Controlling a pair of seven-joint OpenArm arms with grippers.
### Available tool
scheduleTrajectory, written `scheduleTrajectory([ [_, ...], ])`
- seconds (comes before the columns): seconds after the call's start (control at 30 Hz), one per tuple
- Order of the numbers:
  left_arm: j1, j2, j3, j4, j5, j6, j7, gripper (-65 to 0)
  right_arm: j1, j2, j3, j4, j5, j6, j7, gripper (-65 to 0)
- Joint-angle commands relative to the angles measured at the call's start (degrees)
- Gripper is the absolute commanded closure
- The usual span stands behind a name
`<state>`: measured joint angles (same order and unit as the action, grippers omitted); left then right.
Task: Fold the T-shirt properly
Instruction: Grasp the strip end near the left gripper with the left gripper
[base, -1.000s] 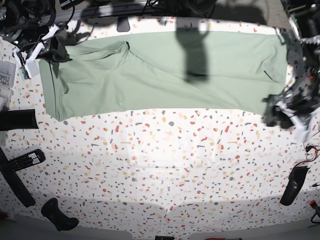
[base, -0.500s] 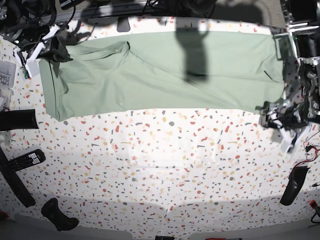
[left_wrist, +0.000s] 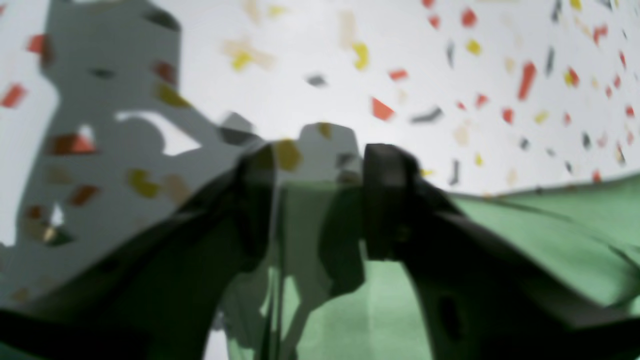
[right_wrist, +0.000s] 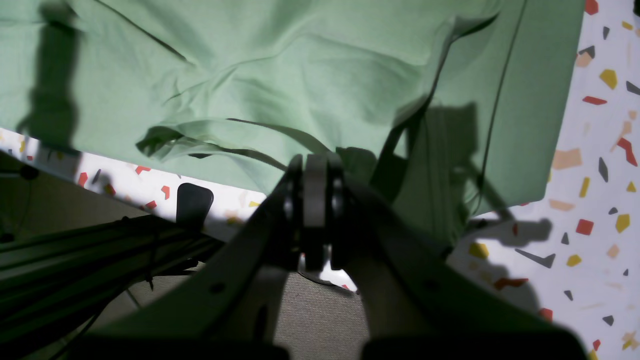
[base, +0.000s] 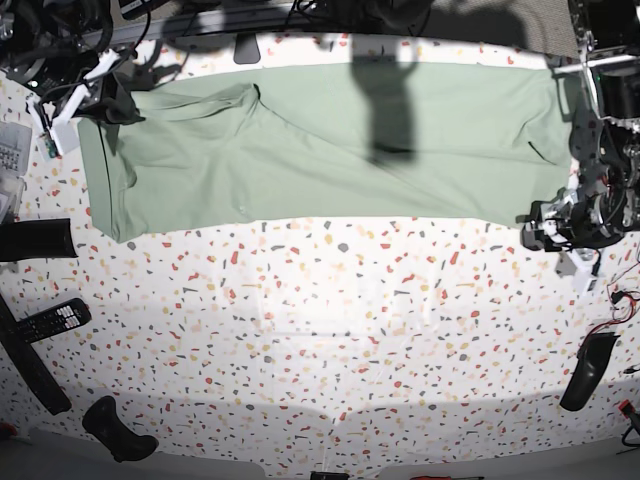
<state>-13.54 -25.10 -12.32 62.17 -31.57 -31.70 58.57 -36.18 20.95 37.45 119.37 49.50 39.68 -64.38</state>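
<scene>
A: Left end effector (left_wrist: 320, 200)?
B: Low at T-shirt (base: 330, 150) hem corner, fingers parted, cloth edge between them, grip unclear.
A: Right end effector (right_wrist: 315, 200)?
B: Pressed together, empty, above a fabric fold; soft sage shirt flat on speckled worktop (base: 330, 330)

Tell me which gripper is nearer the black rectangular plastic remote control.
Right. The right gripper hovers empty over the pale green cloth T-shirt at the corner on the same side as the remote; the left gripper is at the shirt's opposite end.

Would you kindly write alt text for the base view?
A pale green T-shirt, folded into a long band, lies across the far side of a speckled table. The right gripper hovers empty over one end; the left gripper sits at the other end's near corner.
</scene>
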Motion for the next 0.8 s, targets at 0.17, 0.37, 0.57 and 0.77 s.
scheduleTrajectory([
  [0.17,-1.07,-0.81,0.04,0.44,-0.55,-2.4,0.85,-8.1,-0.04,0.76,0.39,1.03,0.66,0.32,0.94,0.0],
  [0.37,-1.09,-0.85,0.04,0.46,-0.48,-2.38,0.11,0.0,-0.04,0.76,0.39,1.03,0.66,0.32,0.94,0.0],
  [0.57,-1.05,-0.9,0.04,0.55,-1.49,-2.38,0.9,0.0,-0.04,0.76,0.39,1.03,0.66,0.32,0.92,0.0],
  [0.77,-0.83,-3.26,0.02,0.59,-13.27,-2.4,5.29,0.0,-0.04,0.76,0.39,1.03,0.63,0.32,0.92,0.0],
])
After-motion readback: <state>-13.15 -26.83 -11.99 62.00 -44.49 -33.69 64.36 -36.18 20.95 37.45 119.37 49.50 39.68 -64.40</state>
